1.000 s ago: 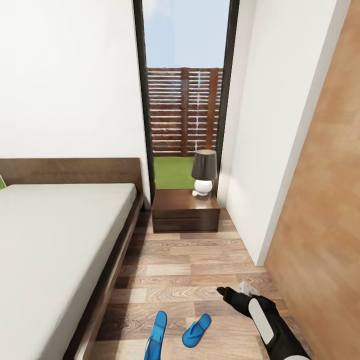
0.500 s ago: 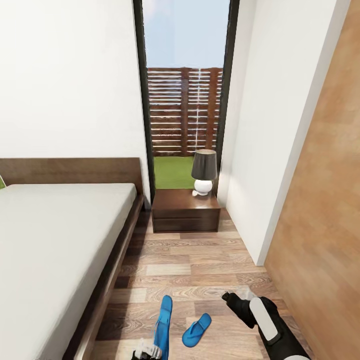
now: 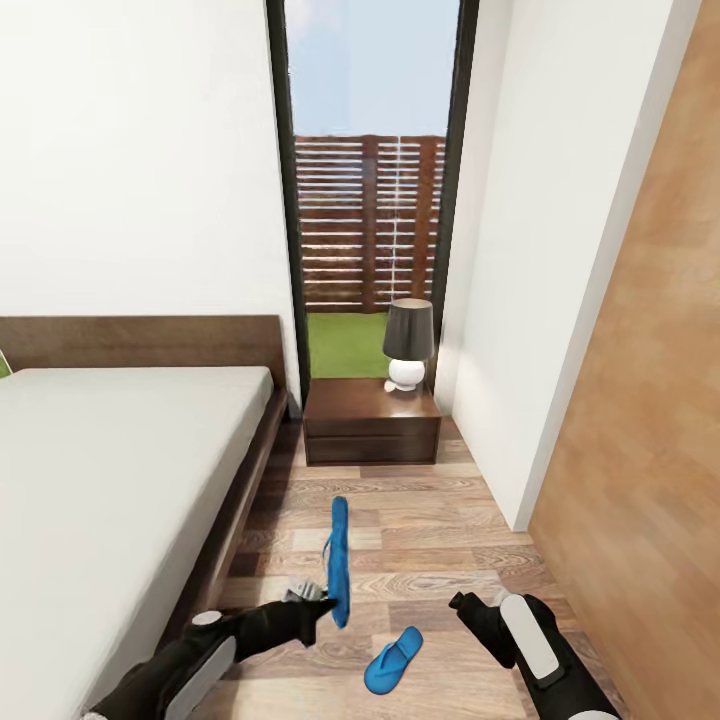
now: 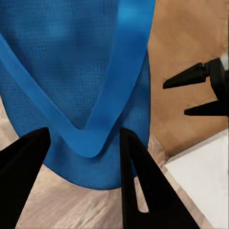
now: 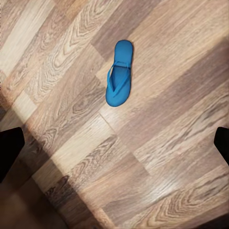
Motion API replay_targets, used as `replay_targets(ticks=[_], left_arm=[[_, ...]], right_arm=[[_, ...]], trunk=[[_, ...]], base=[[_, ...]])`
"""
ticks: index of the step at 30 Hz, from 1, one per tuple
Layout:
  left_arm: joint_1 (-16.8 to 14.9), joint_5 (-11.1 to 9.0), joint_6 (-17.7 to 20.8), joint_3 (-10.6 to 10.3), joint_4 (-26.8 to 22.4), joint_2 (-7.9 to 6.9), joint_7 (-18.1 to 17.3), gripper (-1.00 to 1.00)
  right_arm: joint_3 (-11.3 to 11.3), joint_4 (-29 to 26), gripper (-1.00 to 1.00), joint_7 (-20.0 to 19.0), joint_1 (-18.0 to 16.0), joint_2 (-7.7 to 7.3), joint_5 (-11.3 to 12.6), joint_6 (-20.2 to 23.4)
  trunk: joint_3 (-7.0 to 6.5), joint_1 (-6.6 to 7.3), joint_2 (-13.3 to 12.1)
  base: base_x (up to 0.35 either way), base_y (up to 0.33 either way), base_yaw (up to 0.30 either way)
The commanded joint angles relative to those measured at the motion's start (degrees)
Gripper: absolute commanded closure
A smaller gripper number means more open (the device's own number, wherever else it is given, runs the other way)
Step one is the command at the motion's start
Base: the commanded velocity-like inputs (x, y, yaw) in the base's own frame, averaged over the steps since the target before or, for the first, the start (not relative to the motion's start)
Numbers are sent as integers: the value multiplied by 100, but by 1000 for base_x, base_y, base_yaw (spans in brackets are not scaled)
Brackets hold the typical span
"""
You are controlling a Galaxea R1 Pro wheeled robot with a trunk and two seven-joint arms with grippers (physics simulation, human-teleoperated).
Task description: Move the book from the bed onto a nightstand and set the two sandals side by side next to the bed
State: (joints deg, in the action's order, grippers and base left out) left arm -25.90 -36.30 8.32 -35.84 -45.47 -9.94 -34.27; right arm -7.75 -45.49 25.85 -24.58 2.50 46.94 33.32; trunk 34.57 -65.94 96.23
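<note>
Bright blue flat flip-flop sandal (image 3: 339, 562) held edge-up above the wood-plank floor (image 3: 420, 520), just right of the dark wooden bed frame (image 3: 235, 505); left gripper (image 3: 318, 604) clamped on its toe end; second blue sandal (image 3: 392, 660) flat on the floor, farther from the bed; right gripper (image 3: 466, 603) hovers near it, fingers spread, empty. Risk: thin sole slipping or twisting in the pinch, landing askew.

One blue sandal (image 5: 119, 74) lay flat on the brown wood floor (image 5: 157, 157), a bit above the middle of the frame, strap side up. Dark finger tips (image 5: 9, 150) of the gripper showed at the left and right edges, far apart.
</note>
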Motion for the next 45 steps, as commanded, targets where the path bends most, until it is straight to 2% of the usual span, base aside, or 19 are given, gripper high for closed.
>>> replay_targets(ticks=[1, 2, 4, 6, 8, 11, 19, 26, 45], left_arm=[[-2, -2, 241, 282, -261, -88, -186, 100], [-2, 7, 483, 663, -568, -156, -374, 100], [-3, 14, 652, 915, -809, -174, -470, 100], [-3, 21, 757, 1075, -998, -152, -505, 100], [-3, 29, 799, 1141, -1080, -41, -513, 100], [-3, 34, 821, 1180, -1177, 66, -516, 100], [-3, 34, 829, 1185, -1391, 102, -439, 100], [-3, 19, 813, 1170, -1402, 113, 173, 100], [-3, 0, 820, 1162, -1411, 115, 255, 100]], right_arm=[[-16, -8, -100, 51, -3, 5, 64, 9], [-16, -6, -100, 51, -3, 5, 65, 9], [-16, -5, -100, 52, -3, 5, 65, 7], [-12, -4, -100, 52, -3, 5, 63, -7], [-9, -4, -100, 52, -3, 5, 62, -22], [-8, -3, -100, 52, -3, 5, 62, -32], [-8, -3, -100, 52, -3, 5, 61, -36], [-8, -3, -100, 52, -3, -3, 61, -36], [-8, -3, -100, 52, -3, 4, 64, -36]], trunk=[[7, 0, 3], [7, 0, 3], [7, 0, 3], [7, 0, 3], [7, 0, 3], [7, 0, 3], [7, 0, 3], [7, 0, 3], [348, -417, 765]], base=[[0, 0, 0], [0, 0, 0], [0, 0, 0], [0, 0, 0], [0, 0, 0], [0, 0, 0], [0, 0, 0], [0, 0, 0], [0, 0, 0]])
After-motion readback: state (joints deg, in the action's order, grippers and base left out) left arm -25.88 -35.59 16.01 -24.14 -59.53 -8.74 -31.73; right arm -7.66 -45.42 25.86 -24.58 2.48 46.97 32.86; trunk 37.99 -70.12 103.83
